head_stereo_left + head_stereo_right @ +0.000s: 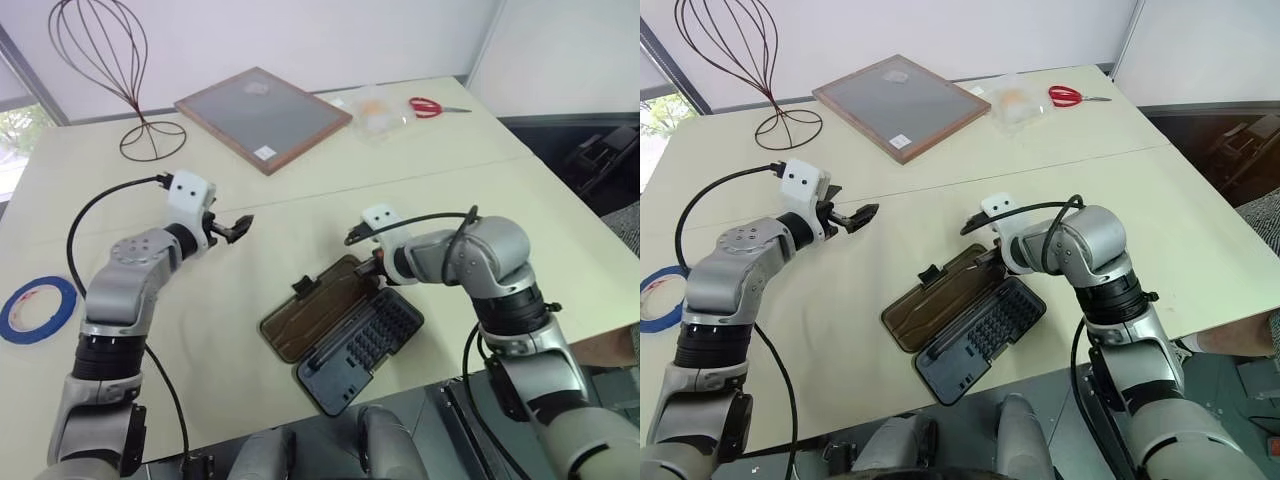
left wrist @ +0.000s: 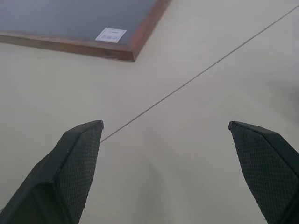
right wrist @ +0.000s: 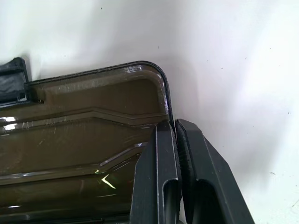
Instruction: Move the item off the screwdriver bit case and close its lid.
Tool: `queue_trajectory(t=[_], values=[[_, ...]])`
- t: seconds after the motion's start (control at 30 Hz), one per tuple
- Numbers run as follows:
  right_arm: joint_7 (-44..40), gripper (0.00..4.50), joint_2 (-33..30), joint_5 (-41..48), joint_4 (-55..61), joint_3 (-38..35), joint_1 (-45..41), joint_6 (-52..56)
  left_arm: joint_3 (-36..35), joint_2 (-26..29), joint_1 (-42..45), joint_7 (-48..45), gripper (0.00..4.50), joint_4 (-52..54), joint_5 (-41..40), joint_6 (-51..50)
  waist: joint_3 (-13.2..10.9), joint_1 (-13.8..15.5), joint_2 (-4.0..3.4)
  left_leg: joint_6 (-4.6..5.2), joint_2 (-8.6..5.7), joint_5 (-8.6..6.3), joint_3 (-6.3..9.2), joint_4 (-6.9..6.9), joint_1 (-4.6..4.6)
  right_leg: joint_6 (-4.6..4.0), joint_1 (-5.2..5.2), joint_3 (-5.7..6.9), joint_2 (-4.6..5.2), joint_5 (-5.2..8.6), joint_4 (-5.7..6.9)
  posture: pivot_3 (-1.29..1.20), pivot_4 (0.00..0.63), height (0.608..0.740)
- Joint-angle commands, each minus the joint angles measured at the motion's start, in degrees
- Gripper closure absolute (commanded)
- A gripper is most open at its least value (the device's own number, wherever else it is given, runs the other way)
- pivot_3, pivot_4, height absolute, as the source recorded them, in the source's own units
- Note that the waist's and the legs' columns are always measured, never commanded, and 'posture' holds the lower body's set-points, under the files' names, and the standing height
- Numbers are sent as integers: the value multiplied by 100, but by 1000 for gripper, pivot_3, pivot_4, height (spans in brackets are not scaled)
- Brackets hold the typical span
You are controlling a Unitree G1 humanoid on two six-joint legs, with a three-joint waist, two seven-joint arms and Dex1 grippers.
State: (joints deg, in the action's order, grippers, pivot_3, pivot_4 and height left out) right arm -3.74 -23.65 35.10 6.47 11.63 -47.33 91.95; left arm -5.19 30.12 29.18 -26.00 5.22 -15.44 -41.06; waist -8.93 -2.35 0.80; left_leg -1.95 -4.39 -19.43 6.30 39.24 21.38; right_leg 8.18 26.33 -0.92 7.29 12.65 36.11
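Spreading across both eye views, the pale counter (image 1: 420,190) carries everything. At its far side sits a wood-framed grey board (image 1: 263,116), with a wire stand (image 1: 110,60) to the left and red-handled scissors (image 1: 430,106) to the right. Near the front edge the screwdriver bit case (image 1: 345,330) lies open, its dark tray toward the robot and the smoky-brown lid (image 1: 318,305) flat on the counter beside it. The blue tape roll (image 1: 36,308) rests far to the left, well apart from the case. The right claw (image 3: 175,130) is clenched at the lid's far corner, seemingly pinching its rim, though the grip is hard to confirm. The left claw (image 1: 238,228) hovers released above bare counter.
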Motion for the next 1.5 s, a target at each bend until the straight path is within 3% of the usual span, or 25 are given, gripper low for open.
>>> queue_trajectory(t=[0.03, 0.23, 0.73, 1.07, 1.47, 1.5], values=[[-20, 4447, -121, 72, 74, 67, 74, 55, -55, 43, 68, -11, 0, 124, 25, 112, 0, 1, 0, 0, 0, 0, 0, 0, 0, 0, 0, 0, 0, 0, 0, 0, 150, 740], [408, 4447, -260, 264, 23, -243, 156, 55, -53, 33, 45, -5, 0, 163, 18, 101, 0, 15, 0, 0, 0, 0, 0, 0, 0, 0, 0, 1, 2, 0, 0, 0, 150, 740], [3497, 4447, 178, 1577, 10, -1744, 905, 55, 84, -2, 102, -70, 0, 83, 84, 163, 5, 248, 8, 3, -11, 0, 18, 42, -4, 0, -43, 4, 7, 0, -8, 0, 150, 740], [4582, 4447, 34, 2784, -157, -1812, 868, 55, 101, 1, 124, -110, 0, 67, 109, 183, 5, 303, 7, 7, -21, -2, 21, 51, -4, 0, -55, 5, 7, 0, -9, 0, 150, 740], [4965, 4447, -191, 3565, -250, -1530, 777, 55, 97, -18, 112, -102, 0, 76, 128, 184, 5, 286, 7, 11, -18, -5, 20, 50, -4, 0, -56, 8, 6, 0, -10, 0, 150, 740], [4965, 4199, -190, 3564, -246, -1522, 767, 55, 100, -22, 108, -101, 0, 79, 128, 183, 5, 286, 7, 11, -18, -5, 20, 50, -4, 0, -56, 8, 6, 0, -10, 0, 150, 740]])
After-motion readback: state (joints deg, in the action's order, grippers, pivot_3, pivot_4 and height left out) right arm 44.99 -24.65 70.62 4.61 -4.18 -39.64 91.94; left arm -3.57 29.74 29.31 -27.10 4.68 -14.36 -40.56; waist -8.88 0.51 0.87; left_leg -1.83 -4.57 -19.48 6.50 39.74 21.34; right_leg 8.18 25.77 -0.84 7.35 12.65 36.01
